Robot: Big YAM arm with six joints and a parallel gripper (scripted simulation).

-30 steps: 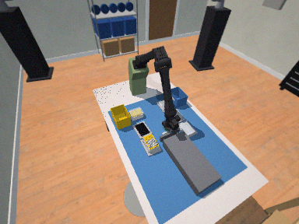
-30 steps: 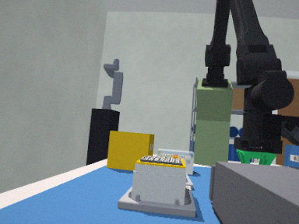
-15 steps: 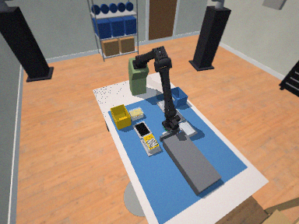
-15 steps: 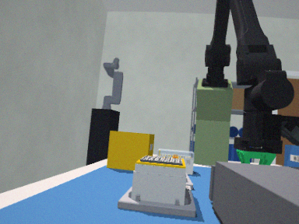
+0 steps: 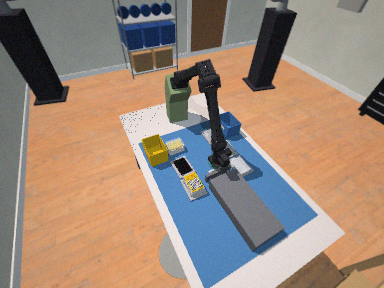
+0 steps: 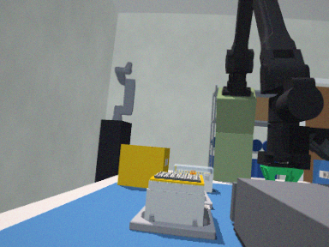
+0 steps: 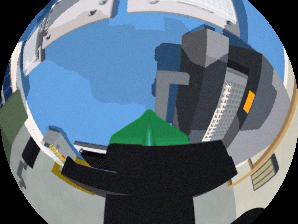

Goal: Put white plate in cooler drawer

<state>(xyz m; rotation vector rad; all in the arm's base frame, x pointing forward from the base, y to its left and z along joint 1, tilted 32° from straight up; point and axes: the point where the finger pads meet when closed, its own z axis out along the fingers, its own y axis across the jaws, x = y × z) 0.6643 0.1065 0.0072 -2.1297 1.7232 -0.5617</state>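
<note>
The grey cooler [image 5: 245, 207] lies long on the blue mat; it also shows in the exterior view [image 6: 278, 210] and in the wrist view [image 7: 206, 90]. An amber lamp [image 7: 249, 102] glows on its face. My gripper [image 5: 218, 167] hangs at the cooler's near end, by the bar handle [image 5: 216, 173]. Its green fingers [image 7: 148, 129] are shut with nothing between them, and they also show in the exterior view [image 6: 280, 171]. A white plate [image 5: 241, 165] lies in a nest just right of the gripper. I cannot tell how far the drawer stands out.
A yellow bin [image 5: 155, 149] and a blue bin [image 5: 230, 123] stand on the mat. A tall green box [image 5: 177, 100] stands at the back. The tip box [image 5: 194, 184] with a yellow rim sits left of the cooler, behind it a black-topped holder [image 5: 181, 165] and another box [image 5: 175, 145].
</note>
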